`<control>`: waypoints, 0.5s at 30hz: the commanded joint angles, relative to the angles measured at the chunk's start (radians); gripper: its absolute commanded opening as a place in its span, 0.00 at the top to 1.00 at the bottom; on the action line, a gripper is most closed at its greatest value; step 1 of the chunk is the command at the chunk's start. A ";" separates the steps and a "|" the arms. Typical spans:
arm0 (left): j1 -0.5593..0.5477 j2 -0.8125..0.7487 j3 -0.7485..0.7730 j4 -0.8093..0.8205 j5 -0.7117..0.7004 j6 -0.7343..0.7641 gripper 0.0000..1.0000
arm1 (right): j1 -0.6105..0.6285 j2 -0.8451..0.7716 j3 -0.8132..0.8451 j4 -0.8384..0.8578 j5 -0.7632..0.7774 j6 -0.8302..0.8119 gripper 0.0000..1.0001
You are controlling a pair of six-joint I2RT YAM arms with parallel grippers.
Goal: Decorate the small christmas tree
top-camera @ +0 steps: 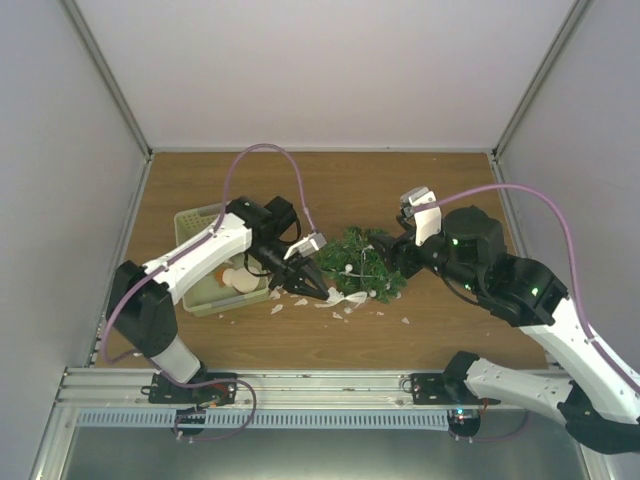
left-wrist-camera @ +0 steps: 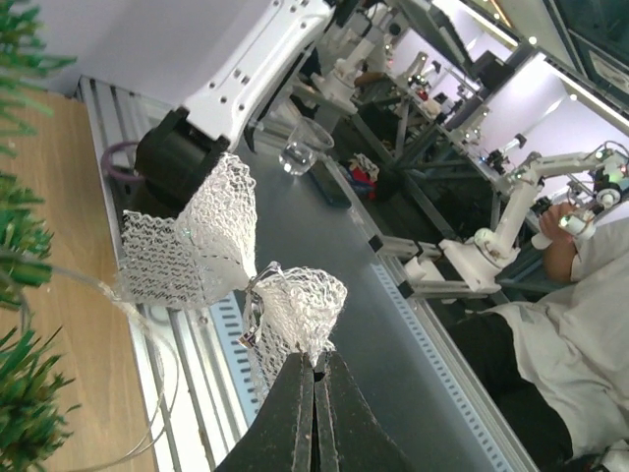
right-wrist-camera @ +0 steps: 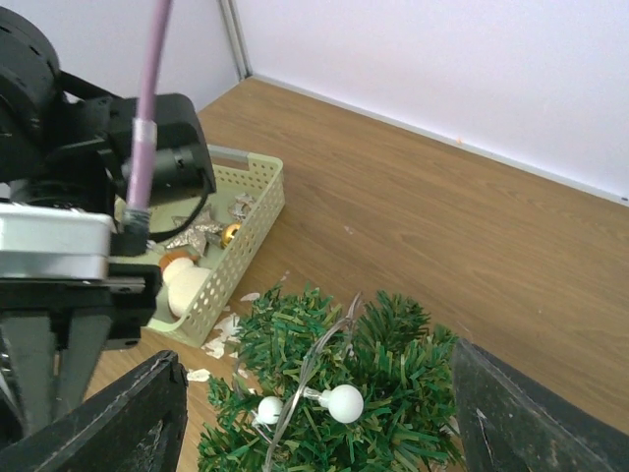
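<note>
Work early on, we judge: bulb string [right-wrist-camera: 334, 401] drapes the small christmas tree [top-camera: 360, 265], flanked by the spread right claw [top-camera: 395, 252]; left claw [left-wrist-camera: 314, 359] clamps white mesh [left-wrist-camera: 300, 305]; ornaments [right-wrist-camera: 229, 234] wait in tray [right-wrist-camera: 257, 211].

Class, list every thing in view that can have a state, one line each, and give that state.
small christmas tree, light string draped over it
right gripper, open, astride the small christmas tree
left gripper, shut on white mesh ornament
green tray, holding ornaments
</note>
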 commanded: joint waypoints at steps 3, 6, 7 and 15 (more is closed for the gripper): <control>-0.003 0.048 0.044 -0.006 -0.055 0.048 1.00 | -0.003 -0.005 -0.002 0.024 0.007 0.004 0.26; 0.006 0.056 0.073 -0.004 -0.090 0.052 1.00 | -0.004 -0.006 -0.007 0.025 0.009 0.002 0.26; 0.010 0.061 0.081 -0.004 -0.107 0.050 1.00 | -0.004 -0.008 -0.008 0.025 0.010 0.001 0.26; 0.038 0.119 0.184 -0.005 -0.218 0.052 1.00 | -0.004 -0.011 -0.015 0.028 0.011 -0.001 0.25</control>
